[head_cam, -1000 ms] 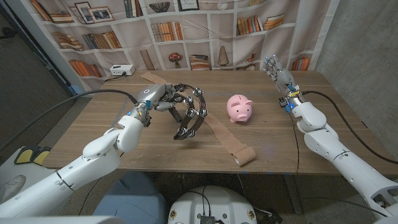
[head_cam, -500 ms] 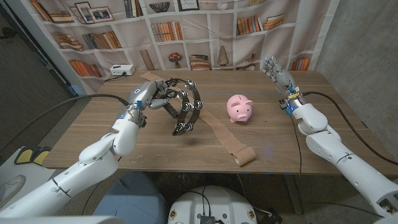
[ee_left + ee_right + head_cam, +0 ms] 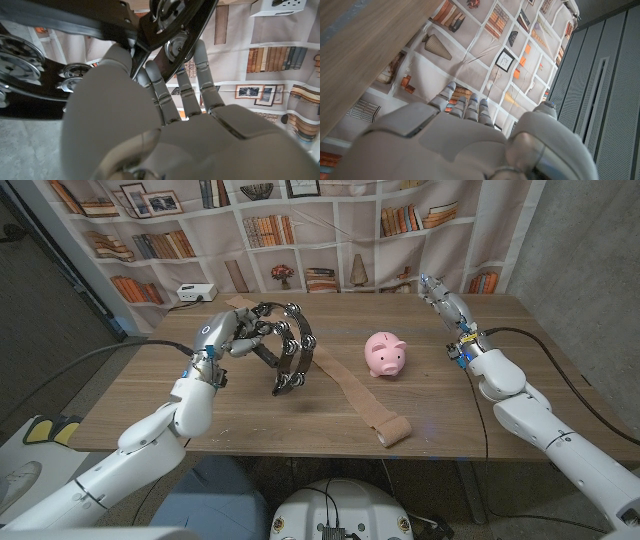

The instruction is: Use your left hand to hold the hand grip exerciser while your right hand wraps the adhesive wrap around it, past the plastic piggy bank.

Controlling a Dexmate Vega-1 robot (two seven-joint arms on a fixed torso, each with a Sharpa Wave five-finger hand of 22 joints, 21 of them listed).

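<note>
Head view: left hand (image 3: 228,332) grips jingle-ring object (image 3: 290,352), lifted above table (image 3: 150,395), likely to give wrap access. Right hand (image 3: 443,300) raised, holding nothing, fingers extended. Adhesive wrap (image 3: 362,402) lies on table beside piggy bank (image 3: 385,355).

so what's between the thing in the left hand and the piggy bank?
Head view: the tan wrap strip crosses bare table between the jingle ring held by the left hand and the piggy bank.

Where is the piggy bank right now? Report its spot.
In the head view the pink piggy bank stands on the table right of centre, just right of the tan wrap strip, between the raised right hand and the left hand.
</note>
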